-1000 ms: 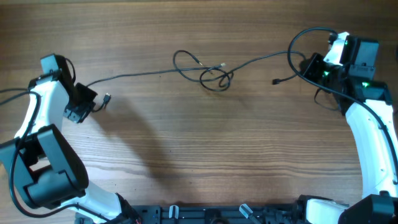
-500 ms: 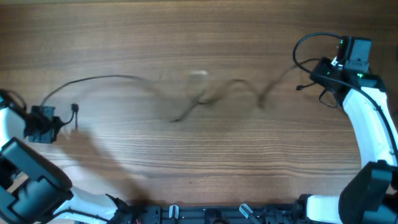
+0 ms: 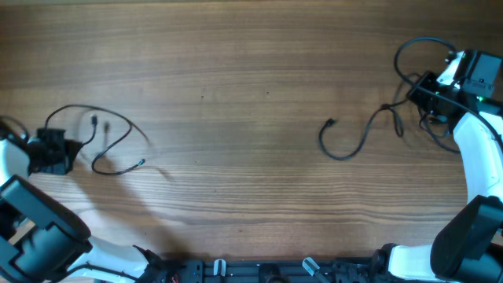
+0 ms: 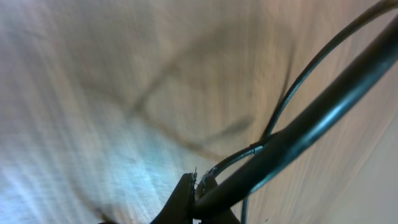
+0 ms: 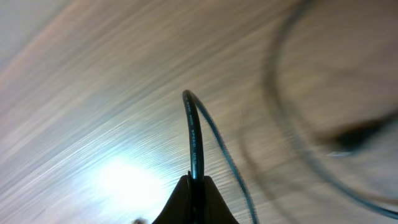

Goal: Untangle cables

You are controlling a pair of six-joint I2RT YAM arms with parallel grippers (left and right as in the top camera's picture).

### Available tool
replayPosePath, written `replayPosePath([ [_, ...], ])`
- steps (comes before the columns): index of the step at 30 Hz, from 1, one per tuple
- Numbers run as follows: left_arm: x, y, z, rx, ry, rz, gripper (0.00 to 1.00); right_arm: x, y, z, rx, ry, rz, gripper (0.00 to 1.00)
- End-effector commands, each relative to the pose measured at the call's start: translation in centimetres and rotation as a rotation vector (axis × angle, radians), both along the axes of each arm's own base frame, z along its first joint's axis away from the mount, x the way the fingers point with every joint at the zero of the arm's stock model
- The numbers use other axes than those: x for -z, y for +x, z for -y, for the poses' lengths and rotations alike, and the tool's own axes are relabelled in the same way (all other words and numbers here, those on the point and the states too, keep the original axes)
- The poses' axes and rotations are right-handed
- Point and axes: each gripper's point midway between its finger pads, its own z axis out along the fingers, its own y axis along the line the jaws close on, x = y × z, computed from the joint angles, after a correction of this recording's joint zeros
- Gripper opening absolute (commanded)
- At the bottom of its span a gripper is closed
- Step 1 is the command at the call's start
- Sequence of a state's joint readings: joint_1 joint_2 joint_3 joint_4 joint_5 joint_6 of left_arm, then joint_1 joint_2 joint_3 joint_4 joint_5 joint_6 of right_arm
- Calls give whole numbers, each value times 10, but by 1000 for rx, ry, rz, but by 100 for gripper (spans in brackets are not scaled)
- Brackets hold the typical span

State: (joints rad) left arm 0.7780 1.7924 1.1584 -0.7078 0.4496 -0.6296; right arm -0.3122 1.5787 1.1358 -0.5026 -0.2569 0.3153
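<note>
Wooden tabletop [image 3: 236, 86] lies between the parted cables: left cable [image 3: 78, 108] clamped in the left gripper [image 3: 53, 152], right cable [image 3: 339, 157] clamped in the right gripper [image 3: 424, 88]. To my eye, both should be laid down gently, with the loose ends kept well apart.

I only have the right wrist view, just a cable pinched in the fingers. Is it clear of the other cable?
Observer: Yes. Overhead, the right cable lies at the right side of the table, apart from the left cable, a wide gap between them.
Operator: Where is my cable's free end?
Observer: Its plug lies on the wood, toward the middle.
Operator: Is the left cable held?
Observer: Yes, the left fingers are shut on it.
</note>
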Motion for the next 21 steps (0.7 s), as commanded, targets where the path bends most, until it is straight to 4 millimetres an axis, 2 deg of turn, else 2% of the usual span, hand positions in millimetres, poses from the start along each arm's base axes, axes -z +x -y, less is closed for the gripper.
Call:
replayPosePath([
  [1, -2, 21, 40, 158, 8, 31, 5, -8, 3, -47, -215, 122, 39, 4],
  [4, -2, 34, 68, 244, 9, 33, 6, 1, -7, -62, -258, 120, -17, 5],
  [6, -3, 44, 95, 323, 11, 38, 7, 11, -14, -74, -276, 117, -77, 5],
  [10, -5, 64, 136, 446, 35, 77, 15, 24, -20, -103, -347, 125, -135, 8],
  [11, -6, 69, 146, 475, 42, 90, 22, 28, -20, -110, -366, 105, -146, 11],
  [14, -7, 74, 165, 529, 48, 102, 46, 34, -21, -115, -372, 14, -176, 15],
  [17, -6, 74, 172, 557, 66, 94, 69, 35, -23, -123, -392, 10, -183, 24],
  [19, -5, 74, 177, 582, 73, 97, 81, 36, -26, -126, -400, 12, -197, 33],
  [21, -5, 74, 179, 590, 73, 95, 86, 39, -32, -126, -405, 15, -221, 40],
])
